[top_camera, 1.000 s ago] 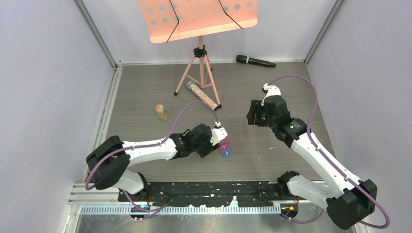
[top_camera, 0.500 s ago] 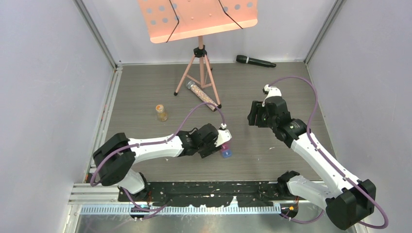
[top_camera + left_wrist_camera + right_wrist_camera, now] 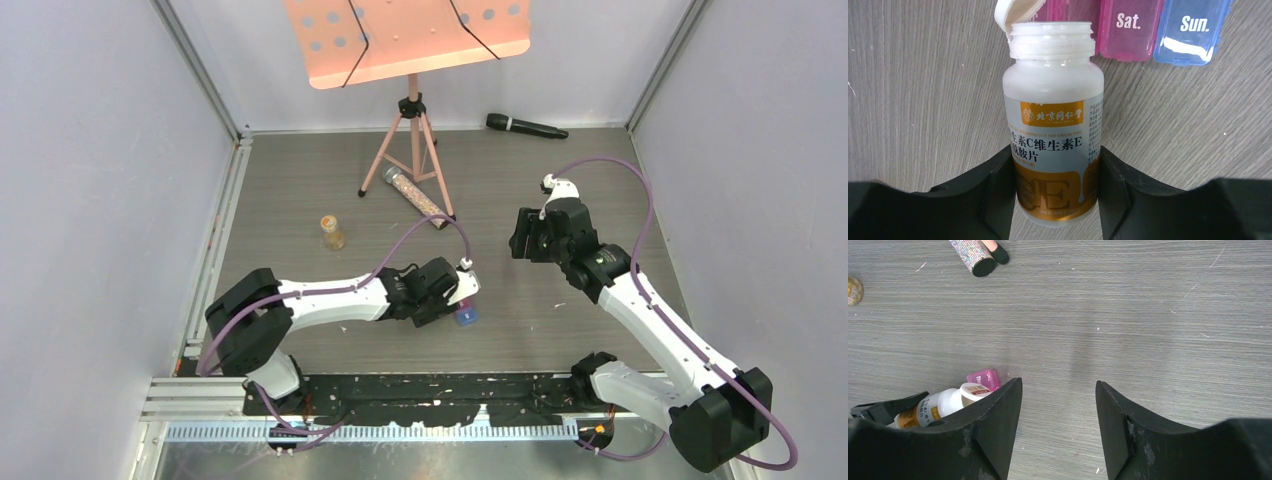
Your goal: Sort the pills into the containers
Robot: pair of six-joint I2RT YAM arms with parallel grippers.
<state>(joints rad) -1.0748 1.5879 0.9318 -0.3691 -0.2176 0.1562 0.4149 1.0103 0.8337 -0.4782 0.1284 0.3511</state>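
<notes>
A music stand (image 3: 410,35), microphone (image 3: 525,126), bead tube (image 3: 415,196) and orange-capped jar (image 3: 331,233) occupy the far side.

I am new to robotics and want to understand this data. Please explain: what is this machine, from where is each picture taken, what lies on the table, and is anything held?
These are two robot arms bolted at the near edge of a table. The wide picture looks down from above and behind them; the other two come from a camera on each wrist, so black fingers show at the bottom. The left gripper holds a white vitamin bottle with its flip lid open, its mouth close to a pill box marked Sat. and Sun. The right gripper is open and empty. Further back are a pink music stand, a microphone, a tube of speckled beads and a small orange-capped jar.
</notes>
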